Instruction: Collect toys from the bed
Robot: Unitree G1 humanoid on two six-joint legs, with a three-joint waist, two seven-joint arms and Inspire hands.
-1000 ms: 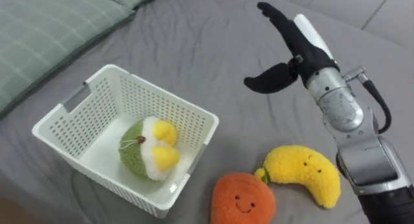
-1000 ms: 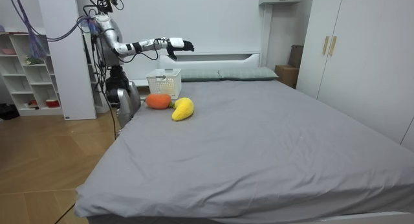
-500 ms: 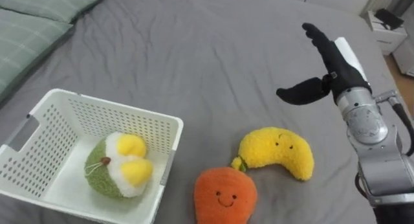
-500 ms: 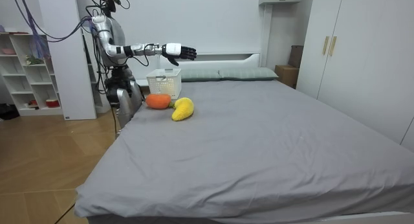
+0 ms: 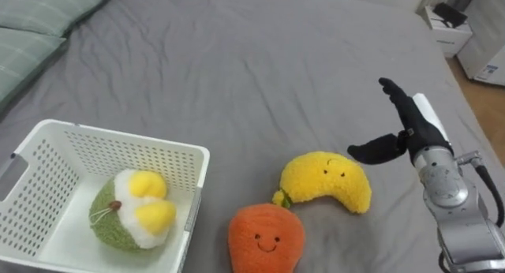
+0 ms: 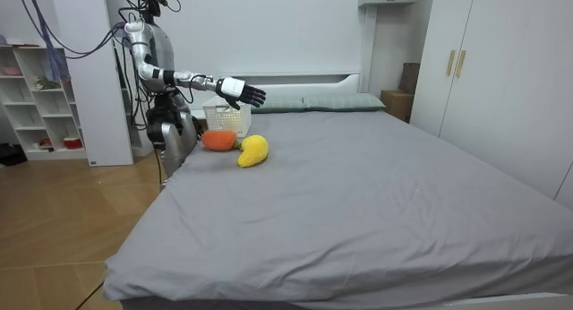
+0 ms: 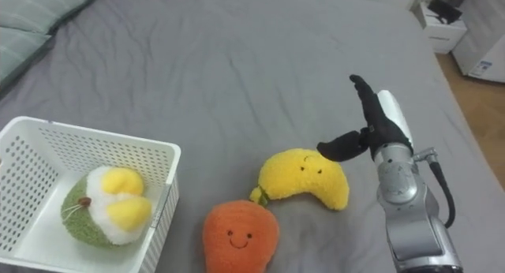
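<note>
A yellow banana plush (image 5: 327, 181) (image 7: 305, 177) (image 6: 253, 150) and an orange plush with a smiling face (image 5: 265, 238) (image 7: 239, 236) (image 6: 218, 140) lie on the grey bed (image 5: 260, 76). A green and yellow plush (image 5: 131, 220) (image 7: 106, 215) sits inside the white perforated basket (image 5: 47, 155) (image 7: 162, 194) (image 6: 227, 113) at the left. My right hand (image 5: 402, 133) (image 7: 366, 131) (image 6: 239, 91) hovers open just right of the banana, fingers straight, thumb spread toward it, holding nothing.
Green checked pillows (image 5: 35, 28) lie at the bed's far left. A white bedside cabinet (image 5: 450, 24) stands beyond the far right corner. In the room view I stand at the bed's head corner beside white shelves (image 6: 40, 95); wardrobes (image 6: 488, 68) line the room view's right.
My right hand has dropped lower and closer to the banana plush, still open. The eye views have shifted right, so the basket now sits further left.
</note>
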